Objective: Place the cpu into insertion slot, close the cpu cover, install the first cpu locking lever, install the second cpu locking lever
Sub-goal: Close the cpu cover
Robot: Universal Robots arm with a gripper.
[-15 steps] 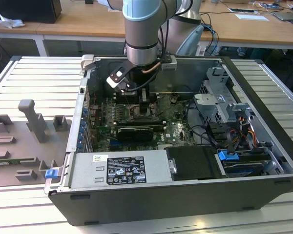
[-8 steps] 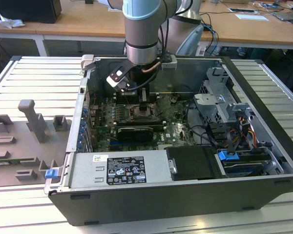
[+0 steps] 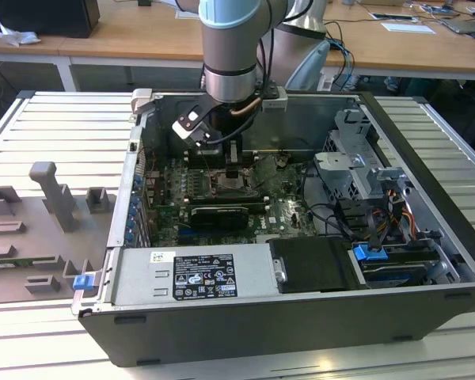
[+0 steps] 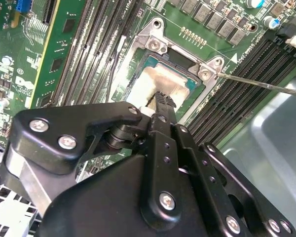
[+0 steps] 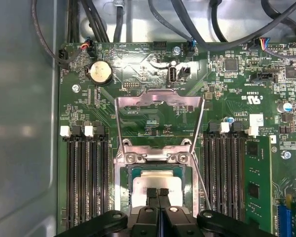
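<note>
First wrist view: the cover [image 5: 160, 98] was seen standing open, the chip [image 5: 158, 178] seated, the pincer [image 5: 157, 191] narrowed tight upon it; exterior view: pincer found at twelve o'clock of the graphics card [image 3: 219, 215].

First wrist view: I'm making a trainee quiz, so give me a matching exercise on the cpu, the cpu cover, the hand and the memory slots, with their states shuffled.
Things:
1. cpu
2. cpu cover
3. hand
4. memory slots

States:
A. raised, standing open
B. long, black, in parallel rows
C. shut, fingertips together over the chip
D. lying flat, pale metal top up

Pairs: 1-D, 2-A, 3-C, 4-B
</note>
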